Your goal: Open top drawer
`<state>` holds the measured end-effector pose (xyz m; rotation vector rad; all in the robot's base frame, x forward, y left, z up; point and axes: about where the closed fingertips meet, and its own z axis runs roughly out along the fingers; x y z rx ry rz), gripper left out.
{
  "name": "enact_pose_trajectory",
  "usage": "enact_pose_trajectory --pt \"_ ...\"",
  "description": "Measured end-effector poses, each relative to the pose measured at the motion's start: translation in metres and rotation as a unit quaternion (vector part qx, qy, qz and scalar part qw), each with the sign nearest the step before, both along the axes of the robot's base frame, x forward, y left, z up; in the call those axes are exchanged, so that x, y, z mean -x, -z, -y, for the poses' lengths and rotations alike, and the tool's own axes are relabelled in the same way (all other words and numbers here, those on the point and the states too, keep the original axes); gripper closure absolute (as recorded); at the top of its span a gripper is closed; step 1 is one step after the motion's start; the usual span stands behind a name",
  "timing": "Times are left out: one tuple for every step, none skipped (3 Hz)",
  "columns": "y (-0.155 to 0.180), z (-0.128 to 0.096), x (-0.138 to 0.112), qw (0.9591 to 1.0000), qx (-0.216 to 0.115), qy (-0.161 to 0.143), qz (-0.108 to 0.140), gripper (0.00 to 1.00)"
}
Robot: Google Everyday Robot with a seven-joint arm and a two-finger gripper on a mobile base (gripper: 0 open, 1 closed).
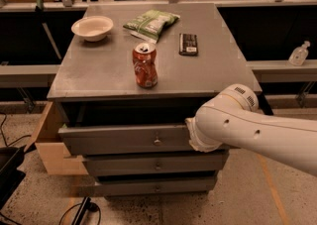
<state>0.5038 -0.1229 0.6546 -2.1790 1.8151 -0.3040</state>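
The top drawer is the widest grey front under the tabletop, with a small round knob at its centre. It stands pulled out a little, with a dark gap above its front edge. My gripper is at the end of the white arm, which reaches in from the right. It sits at the right part of the drawer front, just right of the knob and mostly hidden by the arm's wrist.
Two narrower grey drawer fronts sit below. On the tabletop stand a red soda can, a white bowl, a green chip bag and a dark bar. A cardboard box is on the left.
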Motion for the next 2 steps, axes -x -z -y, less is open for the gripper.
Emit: enact_pose_trajectory --pt "-0.0023 0.0001 0.0 1.0 0.0 0.0 0.0 1.0" --pt "-0.0042 0.0001 0.0001 1.0 0.0 0.0 0.0 1.0"
